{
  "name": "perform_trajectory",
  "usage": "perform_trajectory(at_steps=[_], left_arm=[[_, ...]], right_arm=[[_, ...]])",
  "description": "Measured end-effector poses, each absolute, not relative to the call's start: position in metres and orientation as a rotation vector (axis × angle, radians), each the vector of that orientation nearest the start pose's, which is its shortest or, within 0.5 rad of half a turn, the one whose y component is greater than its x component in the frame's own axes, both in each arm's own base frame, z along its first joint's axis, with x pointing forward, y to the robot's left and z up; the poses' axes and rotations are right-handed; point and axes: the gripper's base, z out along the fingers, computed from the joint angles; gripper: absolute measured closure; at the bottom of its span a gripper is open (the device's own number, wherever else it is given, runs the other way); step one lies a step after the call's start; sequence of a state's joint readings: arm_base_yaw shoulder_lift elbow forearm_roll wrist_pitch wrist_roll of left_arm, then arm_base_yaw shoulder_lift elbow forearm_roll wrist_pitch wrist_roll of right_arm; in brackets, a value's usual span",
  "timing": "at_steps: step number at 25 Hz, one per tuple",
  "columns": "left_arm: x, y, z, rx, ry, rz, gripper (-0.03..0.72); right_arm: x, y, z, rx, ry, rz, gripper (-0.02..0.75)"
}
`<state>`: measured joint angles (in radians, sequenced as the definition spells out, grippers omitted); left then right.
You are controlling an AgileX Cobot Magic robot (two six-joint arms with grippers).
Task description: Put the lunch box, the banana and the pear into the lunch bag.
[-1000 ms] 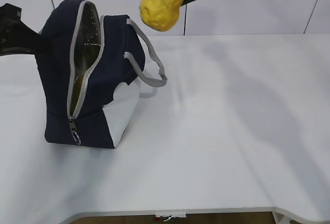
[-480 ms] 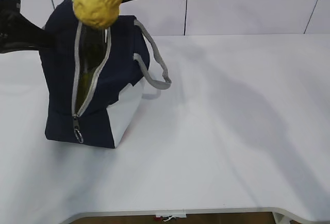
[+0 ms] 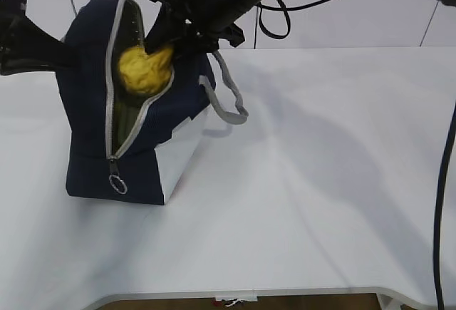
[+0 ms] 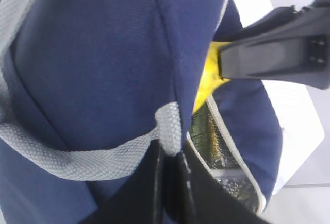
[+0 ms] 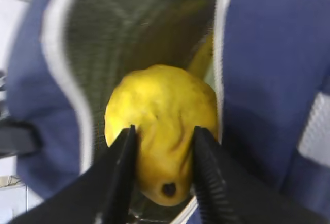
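The left pincer is clamped on the bag's grey handle. Beyond it, the right pincer sits against the yellow pear in the silver-lined opening.

Your right gripper has swung from high at 1 o'clock down to the lunch bag, and the pear now sits inside its zipper mouth.

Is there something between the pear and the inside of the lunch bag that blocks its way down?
Nothing visible blocks it. The pear sits in the unzipped mouth of the lunch bag, between the fingers of the right pincer. The banana lies deeper inside, behind it.
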<state>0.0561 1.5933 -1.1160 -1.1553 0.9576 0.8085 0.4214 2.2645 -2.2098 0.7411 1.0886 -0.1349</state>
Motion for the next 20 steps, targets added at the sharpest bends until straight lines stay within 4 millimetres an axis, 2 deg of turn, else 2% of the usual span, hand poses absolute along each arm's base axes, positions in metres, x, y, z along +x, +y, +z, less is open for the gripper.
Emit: perform_trajectory(at_steps=[3,5,10,13,17,20], left_arm=[[0.325,-0.05,0.282,0.165,2.328,-1.061,0.685],[0.325,-0.05,0.282,0.165,2.328,-1.061,0.685],[0.325,-0.05,0.282,0.165,2.328,-1.061,0.685],[0.326,-0.05,0.282,0.161,2.327,-1.058,0.685],[0.326,-0.049,0.282,0.156,2.325,-1.05,0.685],[0.326,-0.049,0.282,0.155,2.325,-1.049,0.685]], right_arm=[[0.438,0.256,0.289,-0.474,2.502,1.093,0.297],[0.437,0.257,0.295,-0.49,2.492,1.103,0.269],[0.43,0.254,0.328,-0.591,2.443,1.091,0.259],[0.43,0.247,0.345,-0.584,2.433,0.967,0.258],[0.435,0.236,0.347,-0.509,2.474,0.786,0.258],[0.437,0.234,0.343,-0.479,2.499,0.747,0.258]])
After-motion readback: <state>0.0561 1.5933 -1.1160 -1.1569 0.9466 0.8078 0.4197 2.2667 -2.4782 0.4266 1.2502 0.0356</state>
